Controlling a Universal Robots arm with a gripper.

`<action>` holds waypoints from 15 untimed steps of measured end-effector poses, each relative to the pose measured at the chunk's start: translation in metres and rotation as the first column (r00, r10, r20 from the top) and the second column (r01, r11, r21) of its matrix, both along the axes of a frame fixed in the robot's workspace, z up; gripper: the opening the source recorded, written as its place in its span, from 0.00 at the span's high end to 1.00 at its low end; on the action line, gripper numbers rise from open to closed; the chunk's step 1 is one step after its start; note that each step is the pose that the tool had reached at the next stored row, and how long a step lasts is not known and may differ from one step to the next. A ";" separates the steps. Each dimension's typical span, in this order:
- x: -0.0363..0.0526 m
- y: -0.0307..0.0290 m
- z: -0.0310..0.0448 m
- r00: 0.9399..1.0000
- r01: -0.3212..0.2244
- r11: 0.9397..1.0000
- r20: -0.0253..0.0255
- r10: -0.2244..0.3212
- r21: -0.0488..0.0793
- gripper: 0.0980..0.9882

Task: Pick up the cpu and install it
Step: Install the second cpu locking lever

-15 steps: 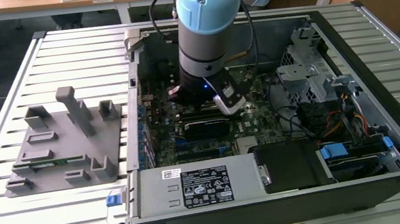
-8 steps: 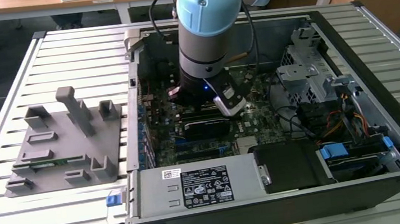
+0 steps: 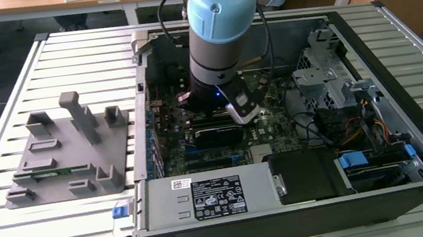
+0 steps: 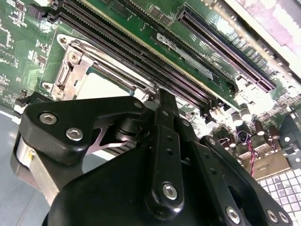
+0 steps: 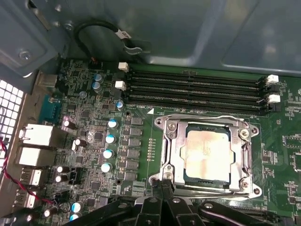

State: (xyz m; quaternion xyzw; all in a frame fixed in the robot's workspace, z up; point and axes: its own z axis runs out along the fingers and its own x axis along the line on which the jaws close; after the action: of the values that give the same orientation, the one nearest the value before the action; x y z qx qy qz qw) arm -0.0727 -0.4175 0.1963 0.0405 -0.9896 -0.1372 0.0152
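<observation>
Already cpu (image 5: 207, 153) seated in socket frame (image 5: 175, 155); jaws (image 5: 162, 188) just above, apparently closed, holding nothing.

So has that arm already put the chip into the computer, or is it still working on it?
Mostly done, it seems. In the first wrist view the cpu, a flat square chip with a pale silver top, already lies inside the metal socket frame on the green motherboard. The black gripper hangs right at the frame's edge. Whether the frame is locked down cannot be told.
</observation>
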 end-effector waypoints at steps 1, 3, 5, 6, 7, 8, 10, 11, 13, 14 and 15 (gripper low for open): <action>0.0000 -0.0003 -0.0006 1.000 0.000 1.000 0.000 0.000 0.003 0.99; 0.0000 -0.0008 -0.0021 1.000 0.000 1.000 0.000 0.000 0.011 0.99; 0.0000 -0.0011 -0.0029 1.000 0.000 1.000 0.000 0.000 0.015 0.99; 0.0000 -0.0013 -0.0032 1.000 0.000 1.000 0.000 0.000 0.017 0.99; -0.0001 -0.0015 -0.0036 1.000 0.000 1.000 0.000 0.000 0.019 0.99; 0.0000 -0.0017 -0.0039 1.000 0.000 1.000 0.000 0.000 0.021 0.99; 0.0000 -0.0017 -0.0048 1.000 0.000 1.000 0.000 0.000 0.027 0.99; 0.0000 -0.0019 -0.0051 1.000 0.000 1.000 0.000 0.000 0.029 0.99; 0.0000 -0.0021 -0.0054 1.000 0.000 0.999 0.000 0.000 0.034 0.99; 0.0000 -0.0022 -0.0056 1.000 0.000 0.999 0.000 0.000 0.035 0.99; 0.0000 -0.0023 -0.0057 1.000 0.000 0.999 0.000 0.000 0.037 0.99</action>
State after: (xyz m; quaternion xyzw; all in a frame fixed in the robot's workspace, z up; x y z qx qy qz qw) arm -0.0727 -0.4197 0.1906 0.0408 -0.9869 -0.1553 0.0144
